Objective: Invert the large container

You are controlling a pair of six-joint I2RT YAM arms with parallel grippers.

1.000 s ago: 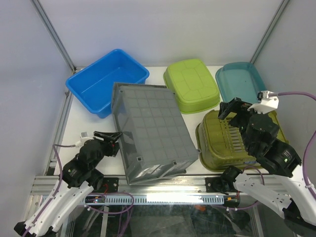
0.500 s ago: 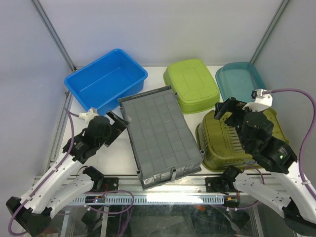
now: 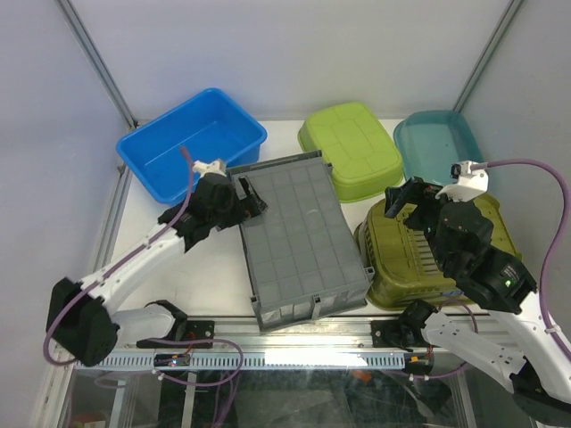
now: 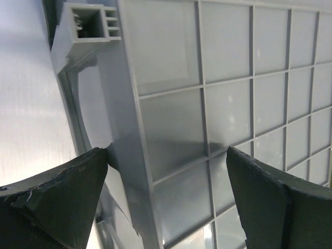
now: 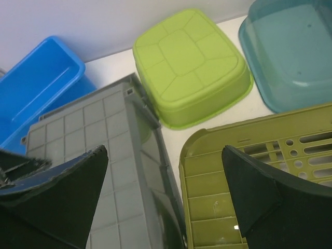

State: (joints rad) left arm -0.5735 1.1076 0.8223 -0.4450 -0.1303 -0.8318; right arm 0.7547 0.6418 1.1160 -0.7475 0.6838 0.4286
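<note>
large container was tipped up a sec ago, now lies grid side up btw blue tub & olive basket, so flip looks done imo. left gripper spread wide astride its far corner rim, right gripper also spread, holding nothing

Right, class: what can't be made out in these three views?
Top view: inside of the large container, hidden by its grid base.
Left wrist view: most of the container, cut off by frame edges.
Right wrist view: part of the olive basket, behind the right tool.
</note>
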